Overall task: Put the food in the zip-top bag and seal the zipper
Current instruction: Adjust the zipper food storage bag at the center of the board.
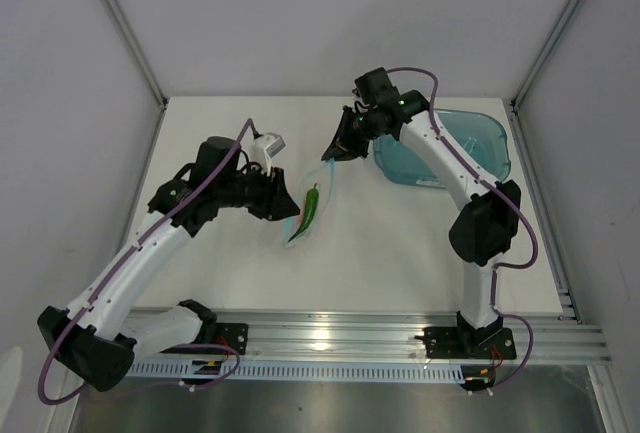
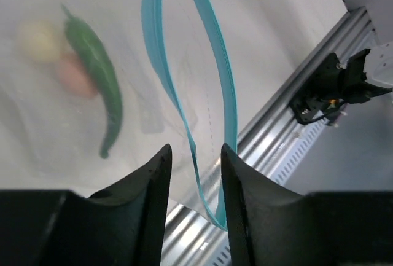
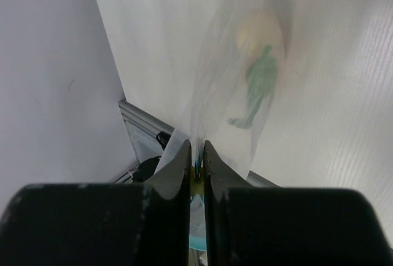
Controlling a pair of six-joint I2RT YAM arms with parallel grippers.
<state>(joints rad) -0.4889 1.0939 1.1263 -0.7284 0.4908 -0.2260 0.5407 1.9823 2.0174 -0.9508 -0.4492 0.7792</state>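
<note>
The clear zip-top bag (image 1: pixel 303 221) hangs between my two grippers. Inside it are the green chili pepper (image 1: pixel 312 207), the cream-white piece (image 2: pixel 37 39) and the peach-pink piece (image 2: pixel 77 77). My right gripper (image 1: pixel 338 145) is shut on one end of the bag's mouth edge (image 3: pixel 196 174); the bag hangs beyond it with the green piece (image 3: pixel 261 82) and the cream piece (image 3: pixel 258 26) inside. My left gripper (image 2: pixel 193 161) is open. The light blue zipper (image 2: pixel 156 45) gapes in a loop and its other end runs between the left jaws.
A translucent teal-blue tub (image 1: pixel 455 148) stands at the back right, under the right forearm. The metal rail (image 1: pixel 350 338) runs along the near edge. Frame posts (image 1: pixel 125 23) and grey walls close in the table on both sides.
</note>
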